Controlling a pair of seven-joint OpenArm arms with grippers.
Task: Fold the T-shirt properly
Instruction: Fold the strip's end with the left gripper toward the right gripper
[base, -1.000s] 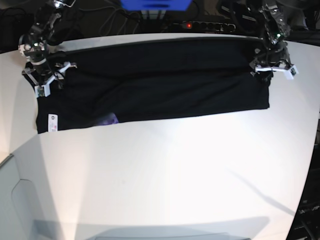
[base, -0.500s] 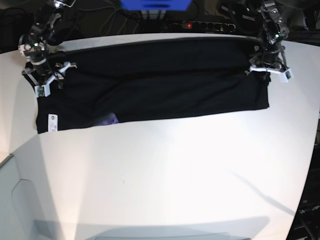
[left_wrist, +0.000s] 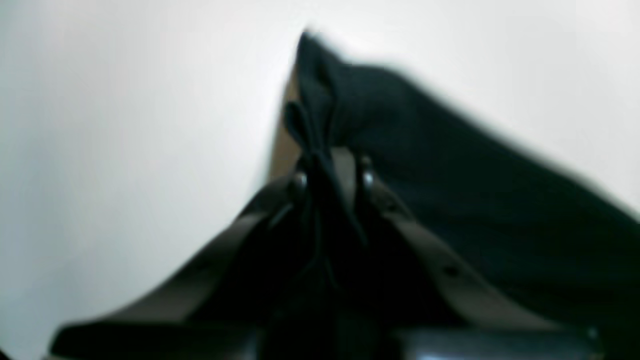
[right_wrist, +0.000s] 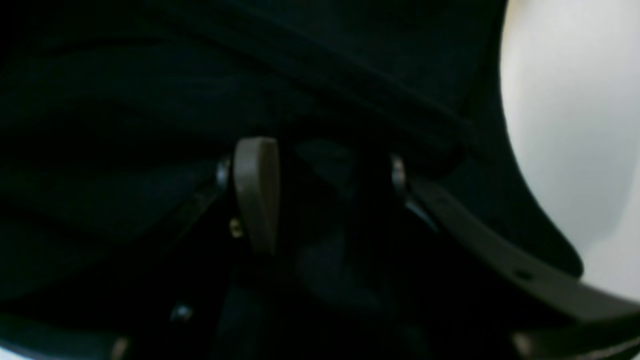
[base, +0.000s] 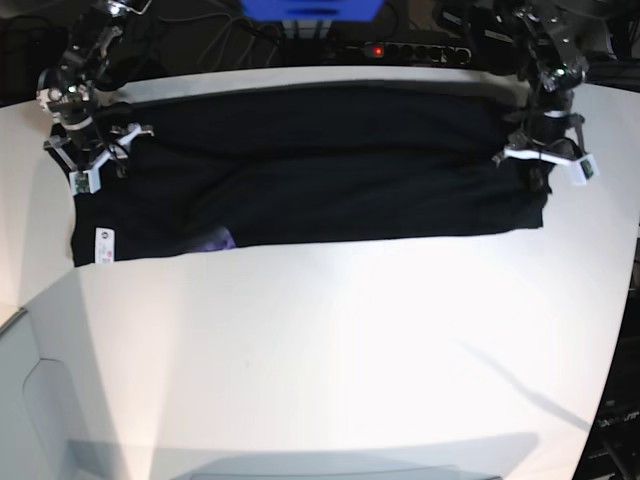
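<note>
The T-shirt (base: 300, 165) is laid out as a long black band along the far edge of the white worktop (base: 330, 340), with its white label (base: 103, 243) and a bluish print (base: 215, 240) seen near the left end of its near edge. At the right-hand end of the shirt, a bunched fold is pinched between the closed fingers of the left pincer (left_wrist: 331, 172). The right pincer (right_wrist: 315, 175) is held spread over the cloth at the opposite end; whether it touches the cloth cannot be told.

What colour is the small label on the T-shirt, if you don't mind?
White, on the black T-shirt; the label shows best in the base view.
</note>
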